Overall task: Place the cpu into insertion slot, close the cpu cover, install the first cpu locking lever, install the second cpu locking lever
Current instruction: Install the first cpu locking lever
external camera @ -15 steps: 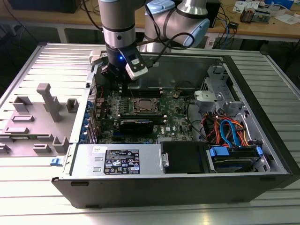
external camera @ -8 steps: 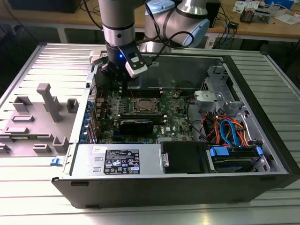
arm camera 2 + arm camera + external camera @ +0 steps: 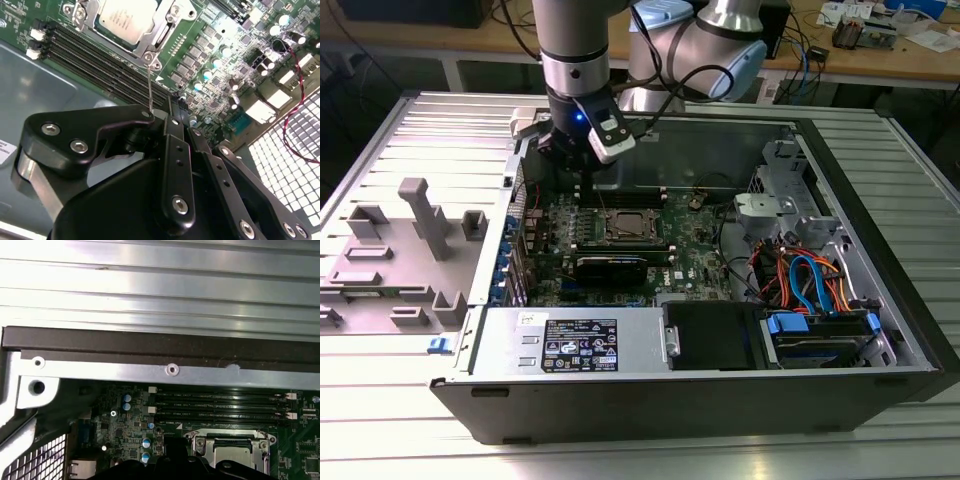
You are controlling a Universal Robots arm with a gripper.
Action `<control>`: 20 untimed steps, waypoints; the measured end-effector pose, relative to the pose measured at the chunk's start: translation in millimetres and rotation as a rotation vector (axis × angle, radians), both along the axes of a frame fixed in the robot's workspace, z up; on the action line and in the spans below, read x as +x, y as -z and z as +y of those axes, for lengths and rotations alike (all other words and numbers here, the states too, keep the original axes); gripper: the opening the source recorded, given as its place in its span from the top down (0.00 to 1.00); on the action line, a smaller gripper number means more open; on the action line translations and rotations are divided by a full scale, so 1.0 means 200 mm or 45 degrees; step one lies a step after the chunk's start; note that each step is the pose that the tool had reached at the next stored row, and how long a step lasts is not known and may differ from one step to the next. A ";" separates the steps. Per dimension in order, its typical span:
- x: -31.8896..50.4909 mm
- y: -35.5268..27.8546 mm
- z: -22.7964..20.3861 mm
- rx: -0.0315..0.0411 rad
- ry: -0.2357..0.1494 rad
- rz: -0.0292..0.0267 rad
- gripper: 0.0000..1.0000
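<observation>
Silvery-topped cpu (image 3: 127, 17) sits in the insertion slot (image 3: 625, 225) on the green motherboard (image 3: 695, 250) inside the open computer case (image 3: 620, 400), with the cpu cover (image 3: 161, 36) folded flat around it. In the second wrist view the gripper (image 3: 167, 112), drawn narrow, pinches the upper end of a thin wire locking lever (image 3: 149, 85) rising from the socket's corner. The case also houses a black graphics card (image 3: 610, 268), a power supply (image 3: 575, 340) and blue and orange cables (image 3: 810, 280).
</observation>
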State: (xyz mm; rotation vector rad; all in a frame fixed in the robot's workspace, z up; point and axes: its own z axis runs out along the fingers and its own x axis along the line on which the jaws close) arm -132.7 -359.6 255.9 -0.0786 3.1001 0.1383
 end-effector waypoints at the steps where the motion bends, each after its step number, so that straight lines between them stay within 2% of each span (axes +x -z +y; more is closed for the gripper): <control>1: 0.014 0.000 0.000 -0.0001 0.000 0.0001 0.89; 5: 0.073 0.001 0.000 -0.0001 0.000 0.0001 0.89; 18: 0.108 0.005 0.000 -0.0001 0.000 0.0000 0.89; 20: 0.144 0.010 0.000 -0.0001 0.000 -0.0001 0.89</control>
